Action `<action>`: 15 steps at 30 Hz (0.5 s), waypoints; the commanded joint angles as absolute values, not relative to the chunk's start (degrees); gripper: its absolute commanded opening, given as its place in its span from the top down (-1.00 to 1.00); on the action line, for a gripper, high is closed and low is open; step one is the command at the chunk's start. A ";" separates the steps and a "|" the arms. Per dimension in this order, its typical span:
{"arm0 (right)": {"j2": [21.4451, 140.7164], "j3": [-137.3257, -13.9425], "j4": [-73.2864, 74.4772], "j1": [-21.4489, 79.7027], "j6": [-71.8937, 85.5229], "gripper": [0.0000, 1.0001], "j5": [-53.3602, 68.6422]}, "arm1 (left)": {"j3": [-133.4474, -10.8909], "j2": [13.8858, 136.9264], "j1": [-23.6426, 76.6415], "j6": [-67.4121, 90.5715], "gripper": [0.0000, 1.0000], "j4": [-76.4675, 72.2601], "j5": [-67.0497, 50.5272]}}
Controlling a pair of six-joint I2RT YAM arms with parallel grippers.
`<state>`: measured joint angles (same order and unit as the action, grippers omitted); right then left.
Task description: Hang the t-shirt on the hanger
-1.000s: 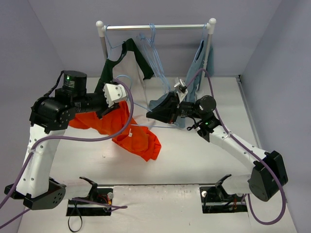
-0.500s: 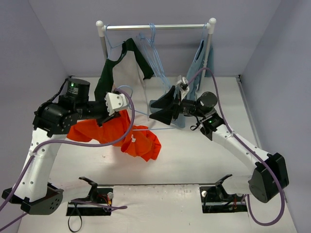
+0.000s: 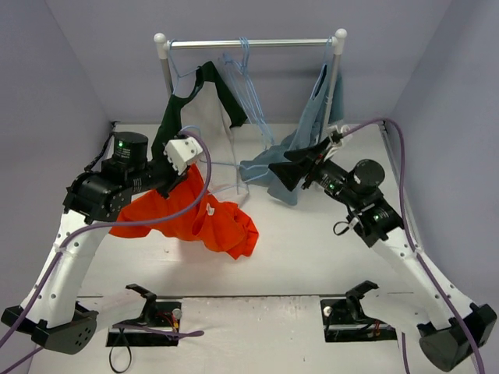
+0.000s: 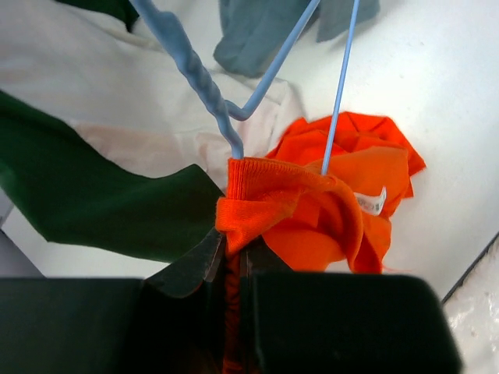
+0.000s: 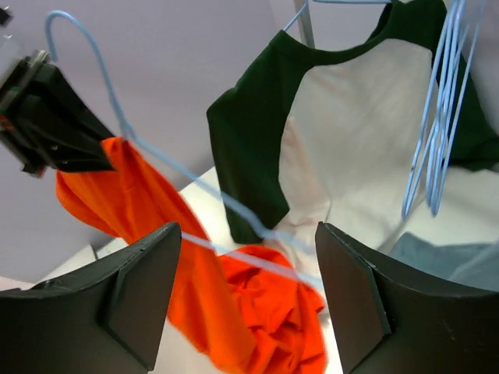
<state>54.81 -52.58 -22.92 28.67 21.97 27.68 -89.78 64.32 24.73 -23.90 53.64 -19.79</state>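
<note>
The orange-red t-shirt [image 3: 191, 218] hangs from my left gripper [image 3: 175, 178] and trails onto the table. In the left wrist view that gripper [image 4: 234, 253] is shut on the t-shirt's collar [image 4: 269, 195]. The pale-blue hanger [image 4: 199, 78] runs its twisted neck down into that collar, and one wire arm pokes out of the fabric. My right gripper [image 3: 282, 173] stands open to the right of the t-shirt and touches nothing. In its wrist view the hanger [image 5: 234, 206] crosses ahead of the open right gripper [image 5: 249, 288], above the t-shirt [image 5: 257, 327].
A clothes rack [image 3: 249, 44] stands at the back. On it hang a green-and-white garment [image 3: 195, 101], several spare blue hangers [image 3: 248, 78] and a grey-blue garment [image 3: 308, 148] whose lower part lies on the table beside my right gripper. Walls close in left and right.
My right gripper has opened, let go of the hanger and drawn back to the right. The left arm still grips the t-shirt, still in about the same place.
</note>
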 commanded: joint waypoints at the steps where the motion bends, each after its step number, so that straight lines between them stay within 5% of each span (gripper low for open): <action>1: 51.38 -47.02 -22.03 40.26 29.02 -0.23 8.06 | -90.11 63.70 25.37 -13.17 1.00 42.88 -15.06; 9: 59.16 -45.36 -21.62 60.61 42.32 -0.22 -19.19 | -89.43 64.62 31.79 -6.37 1.00 38.21 -3.70; 15: 69.76 -51.02 -21.80 67.15 52.24 -0.24 -27.42 | -89.46 65.47 35.69 -6.12 1.00 38.31 1.88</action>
